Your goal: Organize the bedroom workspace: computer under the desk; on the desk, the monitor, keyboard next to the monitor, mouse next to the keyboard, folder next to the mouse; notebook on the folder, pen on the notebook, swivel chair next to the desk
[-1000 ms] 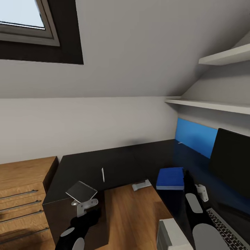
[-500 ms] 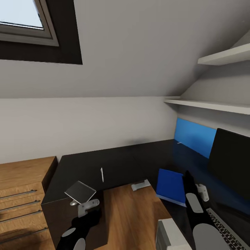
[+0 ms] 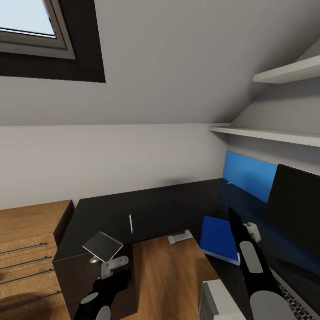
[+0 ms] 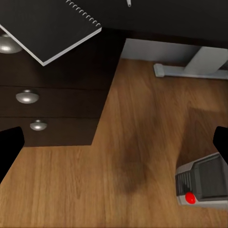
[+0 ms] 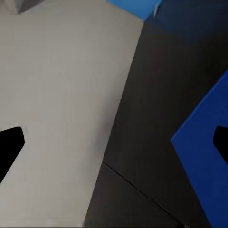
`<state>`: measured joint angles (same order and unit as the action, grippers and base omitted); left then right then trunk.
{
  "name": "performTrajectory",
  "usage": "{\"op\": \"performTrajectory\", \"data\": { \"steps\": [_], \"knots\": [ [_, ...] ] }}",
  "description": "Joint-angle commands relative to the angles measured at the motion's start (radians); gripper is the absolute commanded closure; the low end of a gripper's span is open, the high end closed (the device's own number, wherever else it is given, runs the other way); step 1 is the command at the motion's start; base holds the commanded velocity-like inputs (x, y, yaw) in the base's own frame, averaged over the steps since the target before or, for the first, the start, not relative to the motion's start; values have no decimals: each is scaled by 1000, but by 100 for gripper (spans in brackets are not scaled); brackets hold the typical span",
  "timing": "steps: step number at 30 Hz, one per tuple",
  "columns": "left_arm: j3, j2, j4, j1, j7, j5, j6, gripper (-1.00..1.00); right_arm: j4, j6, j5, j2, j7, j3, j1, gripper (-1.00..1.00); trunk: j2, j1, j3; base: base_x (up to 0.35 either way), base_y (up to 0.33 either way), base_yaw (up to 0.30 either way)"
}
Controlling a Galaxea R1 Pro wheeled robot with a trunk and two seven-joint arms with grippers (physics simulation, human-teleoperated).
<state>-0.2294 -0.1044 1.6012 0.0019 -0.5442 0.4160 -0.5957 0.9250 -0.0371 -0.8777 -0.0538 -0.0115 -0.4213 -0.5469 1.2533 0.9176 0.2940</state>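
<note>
On the black L-shaped desk [image 3: 151, 209], much is only partly visible: the monitor [image 3: 295, 204] is cut off at the right edge of the head view, and the keyboard [image 3: 295, 298] shows only a corner behind the right arm. The right gripper [image 3: 246, 227] is seen from behind there, so its tips are hard to read; in its wrist view the two fingertips [image 5: 9, 142] stand wide apart at the frame edges with nothing between them, over the desk top and the blue folder [image 5: 206, 161]. The left gripper [image 3: 111, 266] is likewise spread, empty, above the wood floor [image 4: 142, 156] before the drawer unit [image 4: 52, 102]. The folder [image 3: 218, 238] is tilted up on the desk near the inner corner, just beside the right gripper. The black notebook [image 3: 103, 245] overhangs the desk's left end; the pen [image 3: 130, 223] lies near it. A white desk leg [image 3: 180, 237] stands between. Compared with a second ago, the folder has gone from flat to raised, and the right arm has shifted leftward and up.
</note>
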Motion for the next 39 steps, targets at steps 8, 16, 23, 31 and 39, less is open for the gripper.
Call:
{"op": "performTrajectory", "data": {
  "steps": [8, 16, 23, 31, 39],
  "knots": [
    [-1, 0, -1, 0, -10, 11, 0, -100, 25, -72, -7, -3, 7, 214, 37, -100, 1, 0, 1, 0, 0, 0],
    [-1, 0, -1, 0, -11, 12, 0, -100, 27, -260, -16, -4, 67, 267, 47, -100, 1, 0, 1, 0, 0, 0],
    [-1, 0, -1, 0, -11, 12, 0, -100, 31, -475, -17, 4, 107, 265, 48, -100, 1, 0, 1, 0, 0, 0],
    [-1, 0, -1, 0, -11, 12, -1, -100, 49, -528, -42, 36, -28, 251, 50, -100, 1, 0, 1, 0, 0, 6],
    [-1, 0, -1, 0, -11, 11, -1, -100, 50, -527, -65, 35, -115, 252, 67, -100, 1, 0, 1, 0, 0, 223]
  ]
}}
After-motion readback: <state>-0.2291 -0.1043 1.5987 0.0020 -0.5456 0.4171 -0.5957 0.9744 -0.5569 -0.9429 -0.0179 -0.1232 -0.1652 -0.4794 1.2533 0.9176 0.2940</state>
